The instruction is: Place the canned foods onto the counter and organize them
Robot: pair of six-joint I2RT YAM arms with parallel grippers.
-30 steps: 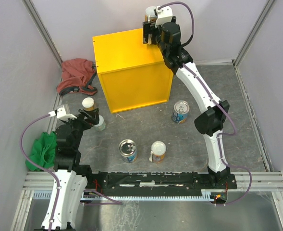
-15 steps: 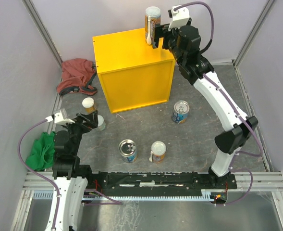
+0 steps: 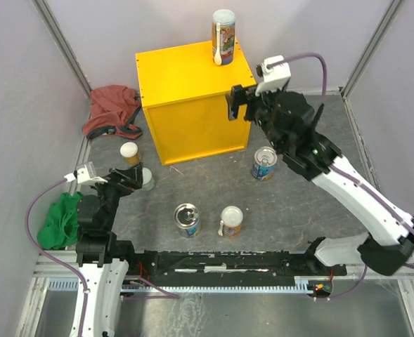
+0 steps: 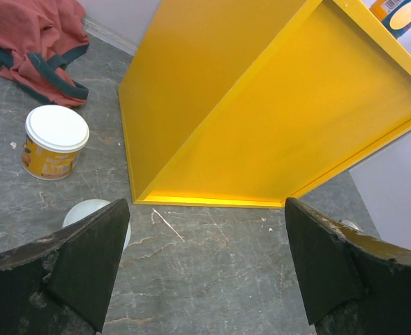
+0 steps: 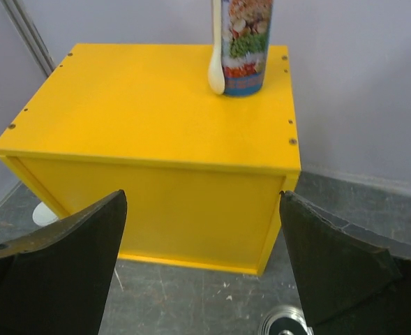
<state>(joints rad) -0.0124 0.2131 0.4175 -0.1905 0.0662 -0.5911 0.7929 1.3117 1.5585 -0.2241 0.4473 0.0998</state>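
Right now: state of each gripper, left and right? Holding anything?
Left gripper: open, holding nothing.
Right gripper: open, holding nothing.

One can (image 3: pixel 223 36) stands far right on the counter (image 3: pixel 182 74).

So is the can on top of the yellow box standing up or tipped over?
Standing up. The can rests on its base at the far right corner of the yellow box, lid up.

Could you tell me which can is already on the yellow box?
The tall can at the far right corner of the box; the rest stand down on the grey table.
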